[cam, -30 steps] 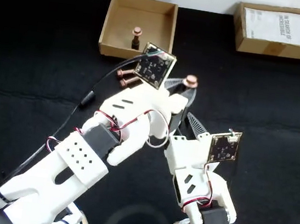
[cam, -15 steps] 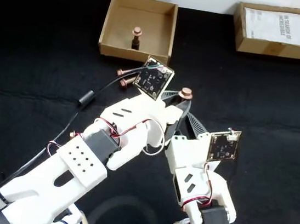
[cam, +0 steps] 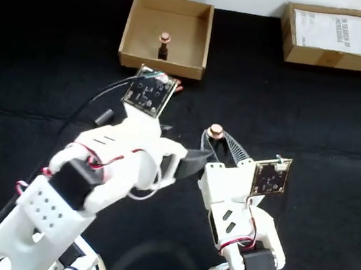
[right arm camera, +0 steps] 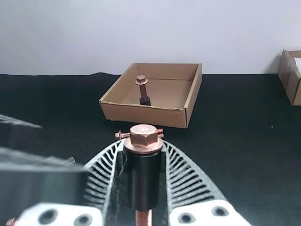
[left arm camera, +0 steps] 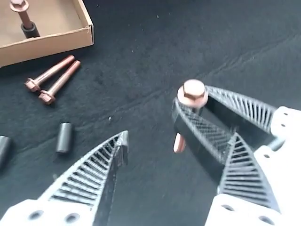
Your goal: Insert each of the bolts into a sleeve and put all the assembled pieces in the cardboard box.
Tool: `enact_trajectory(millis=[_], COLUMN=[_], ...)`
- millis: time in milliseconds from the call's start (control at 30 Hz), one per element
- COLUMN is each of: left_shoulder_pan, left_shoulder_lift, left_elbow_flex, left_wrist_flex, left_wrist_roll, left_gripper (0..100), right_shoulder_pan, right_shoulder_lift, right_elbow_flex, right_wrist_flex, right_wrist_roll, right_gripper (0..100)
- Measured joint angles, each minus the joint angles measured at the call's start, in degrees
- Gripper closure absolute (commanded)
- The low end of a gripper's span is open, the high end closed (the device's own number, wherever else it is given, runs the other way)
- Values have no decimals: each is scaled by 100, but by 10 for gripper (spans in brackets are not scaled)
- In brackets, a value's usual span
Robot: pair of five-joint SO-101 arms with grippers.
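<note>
Right gripper [right arm camera: 142, 147]: pinching sleeved bolt [right arm camera: 142, 173], upright, short of the box.
Left gripper [left arm camera: 178, 136]: spread, empty, just beside it.
Cardboard box [cam: 132, 30]: one assembled piece [cam: 164, 45] standing inside.
Loose bolts [left arm camera: 51, 81]: two on desk [cam: 315, 119], near box.
Loose sleeve [left arm camera: 63, 137]: nearby.

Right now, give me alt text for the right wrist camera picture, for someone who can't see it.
The right gripper grips a black sleeve with a copper bolt pushed through it, held upright. Beyond it on the black table sits an open cardboard box with one finished piece standing inside.
</note>
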Motion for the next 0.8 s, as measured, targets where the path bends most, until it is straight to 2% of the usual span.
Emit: enact_trajectory(millis=[133,233,333,500,667,800], left_shoulder_pan=[18,44,-290,-1231,-2207,-3138], left_shoulder_lift=[-475,-747,-1134,-1723,-2295,-2690], left_elbow_flex=[-70,-62,-44,264,624,1178], left_wrist_flex=[607,1020,1266,1310,1292,791], left_wrist_roll=[-369,-580,-774,-1099,-1125,-1125], left_gripper=[762,869,989,990,991,991], right_shoulder_pan=[9,35,35,88,97,105], right_shoulder_lift=[9,0,193,1503,3332,4888], right_elbow_flex=[0,-132,-492,-1960,-3886,-5336], right_wrist_flex=[0,0,0,0,0,0], right_wrist_roll=[0,0,0,0,0,352], right_gripper=[992,992,992,992,992,992])
